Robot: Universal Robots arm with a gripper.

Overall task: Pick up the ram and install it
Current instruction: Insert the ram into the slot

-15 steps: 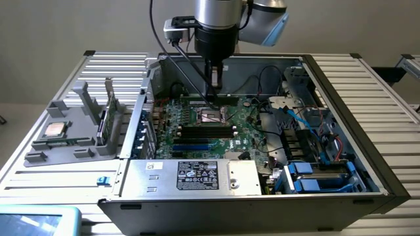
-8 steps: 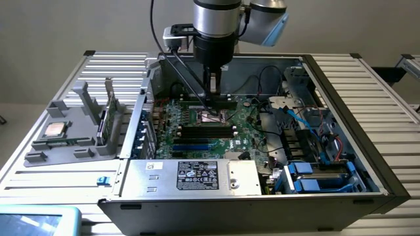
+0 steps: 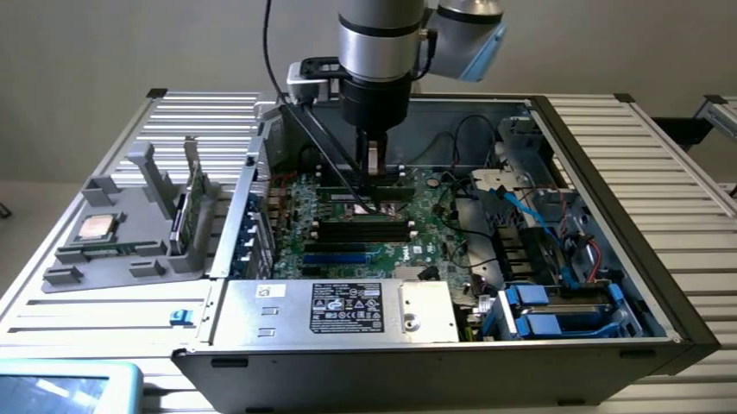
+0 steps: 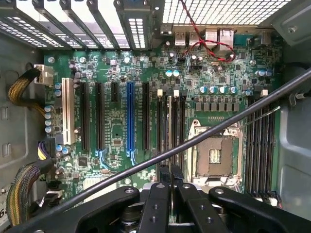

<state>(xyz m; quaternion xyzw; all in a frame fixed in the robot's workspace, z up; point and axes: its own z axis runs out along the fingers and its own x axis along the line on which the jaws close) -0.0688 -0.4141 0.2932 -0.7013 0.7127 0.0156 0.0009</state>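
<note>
**The gripper holds the ram as the arm works inside the case.** At the exterior view's left, a grey tray (image 3: 69, 278) sits on the slatted metal table (image 3: 679, 216) and carries three parts. A square silver processor chip (image 3: 96, 228) lies flat in its recess. A second ram (image 3: 92, 252), a narrow green stick, lies flat along the tray's front edge. A taller dark expansion card (image 3: 190, 203) stands upright on the side nearest the computer.

Just beside the tray, an open computer case (image 3: 403, 371) holds a green motherboard (image 3: 345, 203) and a silver power supply (image 3: 345, 308) with a black label at the front. Blue drive carriers (image 3: 541, 312) sit in the front corner at the exterior view's right, and loose black and blue cables run between them and the board.

The robot arm reaches straight down into the case. Its gripper (image 3: 374, 194) hangs low over the middle of the board, just behind a bank of black memory slots (image 3: 362, 229) and holding the ram.

In the wrist view, the two black fingers (image 4: 164, 172) are drawn nearly together, with the thin ram stick between them. They are poised at the end of a pair of long black slots. Also on the board are a blue slot (image 4: 130, 116) and an open processor socket (image 4: 214, 155). A black cable (image 4: 228, 121) crosses the scene diagonally, and a red wire (image 4: 204, 43) loops near the rear ports.
</note>
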